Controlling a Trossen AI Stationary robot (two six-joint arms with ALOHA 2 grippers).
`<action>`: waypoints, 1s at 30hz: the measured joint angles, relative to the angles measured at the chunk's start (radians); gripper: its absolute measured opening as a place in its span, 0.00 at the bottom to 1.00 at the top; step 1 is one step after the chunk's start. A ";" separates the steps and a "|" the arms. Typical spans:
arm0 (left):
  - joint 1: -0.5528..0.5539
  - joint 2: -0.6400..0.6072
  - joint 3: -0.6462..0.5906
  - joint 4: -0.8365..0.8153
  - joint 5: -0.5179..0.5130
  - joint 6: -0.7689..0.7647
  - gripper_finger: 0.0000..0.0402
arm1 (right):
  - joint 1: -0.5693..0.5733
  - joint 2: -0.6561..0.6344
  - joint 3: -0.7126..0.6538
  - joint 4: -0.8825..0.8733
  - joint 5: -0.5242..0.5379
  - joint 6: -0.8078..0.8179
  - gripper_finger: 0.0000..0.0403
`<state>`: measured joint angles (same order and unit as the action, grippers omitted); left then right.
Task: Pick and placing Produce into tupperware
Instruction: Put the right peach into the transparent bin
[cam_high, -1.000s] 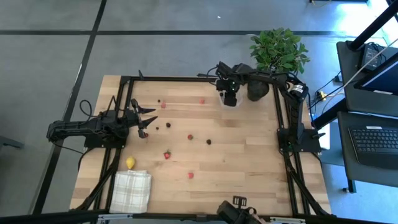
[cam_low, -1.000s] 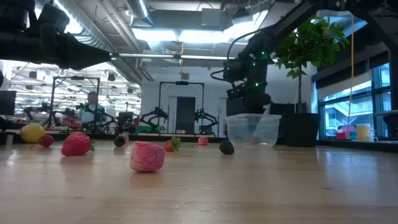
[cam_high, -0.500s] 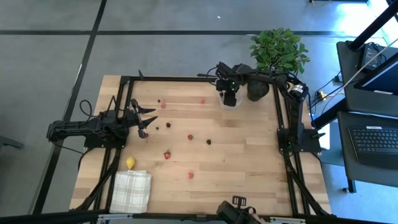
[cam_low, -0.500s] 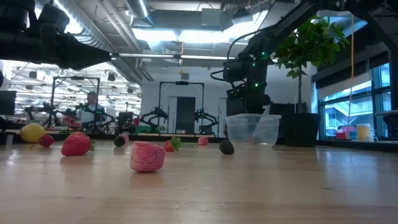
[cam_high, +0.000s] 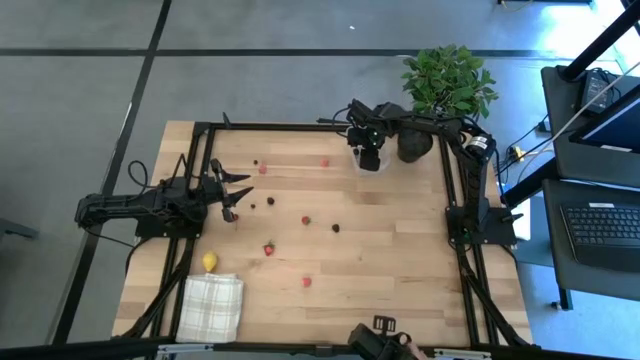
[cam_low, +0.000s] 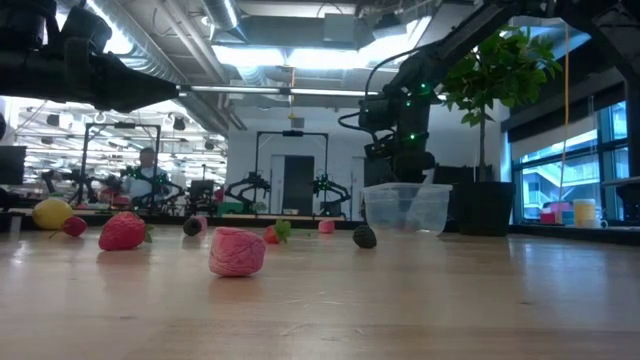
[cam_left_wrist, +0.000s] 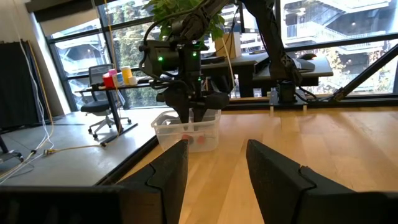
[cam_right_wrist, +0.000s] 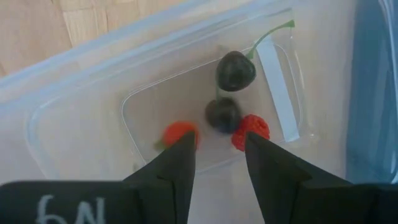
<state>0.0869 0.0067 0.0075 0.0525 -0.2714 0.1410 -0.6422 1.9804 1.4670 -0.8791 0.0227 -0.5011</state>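
Only the right wrist view shows the tupperware (cam_right_wrist: 81, 93) holding four berries beneath the empty, parted right gripper (cam_right_wrist: 217, 163).

Hidden, cropped and small

From above, the right gripper (cam_high: 369, 158) covers most of the tupperware (cam_high: 357, 162), so its contents cannot be seen there. The berries (cam_high: 270, 201) toward the table's 9 o'clock side look small in the high view. The checked cloth (cam_high: 211, 307) runs under the frame rail (cam_high: 176, 300). In the right wrist view, 1 dark berry (cam_right_wrist: 223, 114) is blurred.
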 joint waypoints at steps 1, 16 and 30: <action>0.000 0.000 0.000 0.000 0.000 0.000 0.39 | 0.000 0.000 0.000 0.000 0.000 0.001 0.35; 0.000 0.000 0.000 0.000 0.000 0.000 0.39 | 0.002 0.000 0.039 -0.088 0.065 0.044 0.35; 0.000 0.000 0.000 0.000 0.000 0.000 0.39 | 0.047 0.000 0.351 -0.154 0.072 0.134 0.35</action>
<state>0.0868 0.0065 0.0076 0.0526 -0.2714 0.1410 -0.5949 1.9804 1.8175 -1.0329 0.0945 -0.3671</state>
